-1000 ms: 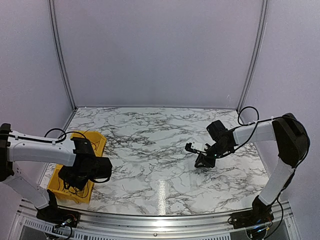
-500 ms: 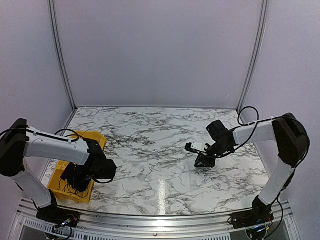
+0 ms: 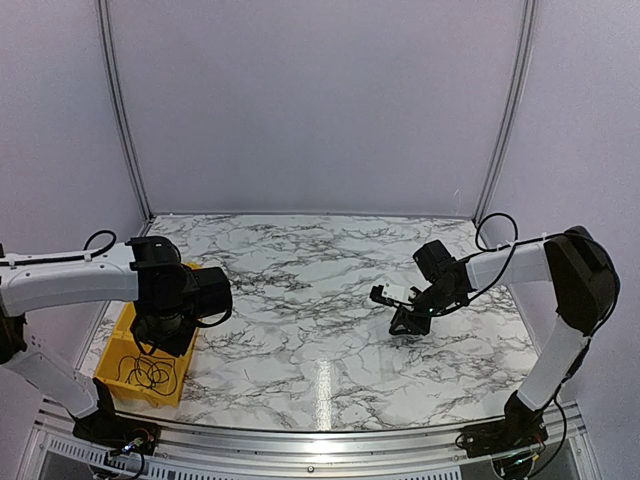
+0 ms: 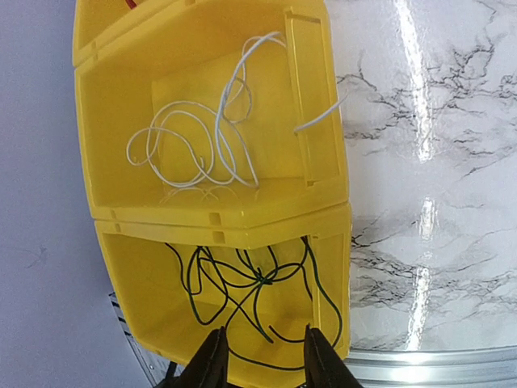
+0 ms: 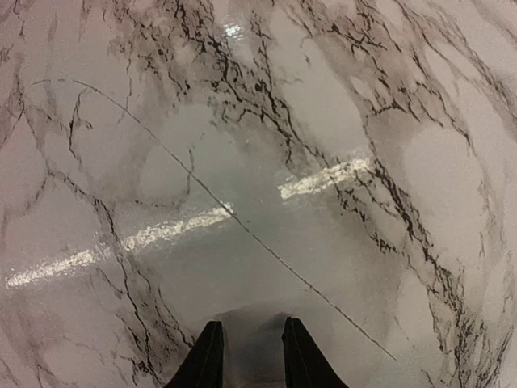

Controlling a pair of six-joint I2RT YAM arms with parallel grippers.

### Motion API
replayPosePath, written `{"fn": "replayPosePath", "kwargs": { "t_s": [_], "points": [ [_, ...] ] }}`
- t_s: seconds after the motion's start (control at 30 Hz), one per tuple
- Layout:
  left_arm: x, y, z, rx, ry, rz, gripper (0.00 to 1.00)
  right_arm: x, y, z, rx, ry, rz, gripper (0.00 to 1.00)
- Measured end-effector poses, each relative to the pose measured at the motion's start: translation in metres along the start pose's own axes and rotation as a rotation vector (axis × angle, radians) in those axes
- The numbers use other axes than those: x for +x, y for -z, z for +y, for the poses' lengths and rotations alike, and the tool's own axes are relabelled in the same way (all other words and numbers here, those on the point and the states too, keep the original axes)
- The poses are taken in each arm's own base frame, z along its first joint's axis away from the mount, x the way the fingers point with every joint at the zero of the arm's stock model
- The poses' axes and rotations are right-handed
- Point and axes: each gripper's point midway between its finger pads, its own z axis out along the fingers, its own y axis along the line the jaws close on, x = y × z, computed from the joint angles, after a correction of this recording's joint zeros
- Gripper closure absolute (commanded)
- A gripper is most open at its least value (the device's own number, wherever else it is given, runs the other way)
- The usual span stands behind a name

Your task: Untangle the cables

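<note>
At the far left we see three yellow bins side by side at the table edge. In the left wrist view, the middle bin holds a loose white cable, one end hanging over its wall. The nearest bin holds the cables: thin black wires lying in loose loops that cross at a small knot near the middle of the bin floor.

Our left end effector hangs over the near edge of that bin, above the black wires. Its fingers are spread and nothing sits between them.

To the right the marble table is bare. There our right end effector sits low over the surface, its fingers slightly parted and gripping nothing, well apart from the bins.
</note>
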Motion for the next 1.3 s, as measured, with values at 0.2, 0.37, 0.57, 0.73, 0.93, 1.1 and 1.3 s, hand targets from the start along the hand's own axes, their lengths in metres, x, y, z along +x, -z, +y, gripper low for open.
{"fn": "replayPosePath", "kwargs": {
  "t_s": [0.2, 0.37, 0.57, 0.73, 0.93, 1.1, 1.3],
  "points": [
    [0.016, -0.023, -0.023, 0.059, -0.037, 0.067, 0.59, 0.0, 0.0, 0.0, 0.0, 0.0, 0.0, 0.73],
    [0.016, -0.036, -0.039, 0.064, -0.049, 0.09, 0.6, 0.0, 0.0, 0.0, 0.0, 0.0, 0.0, 0.73],
    [0.019, -0.053, -0.044, 0.009, -0.075, 0.127, 0.67, 0.0, 0.0, 0.0, 0.0, 0.001, 0.0, 0.73],
    [0.02, -0.057, -0.041, -0.015, -0.082, 0.122, 0.7, 0.0, 0.0, 0.0, 0.001, 0.001, 0.0, 0.73],
    [0.026, -0.065, -0.032, -0.062, -0.096, 0.127, 0.75, 0.0, 0.0, 0.0, 0.001, 0.001, 0.0, 0.73],
    [0.026, -0.065, -0.026, -0.093, -0.088, 0.115, 0.76, 0.0, 0.0, 0.0, 0.001, 0.001, 0.0, 0.73],
    [0.025, -0.061, -0.016, -0.12, -0.077, 0.103, 0.76, 0.0, 0.0, 0.0, 0.001, 0.001, 0.0, 0.73]
  ]
}}
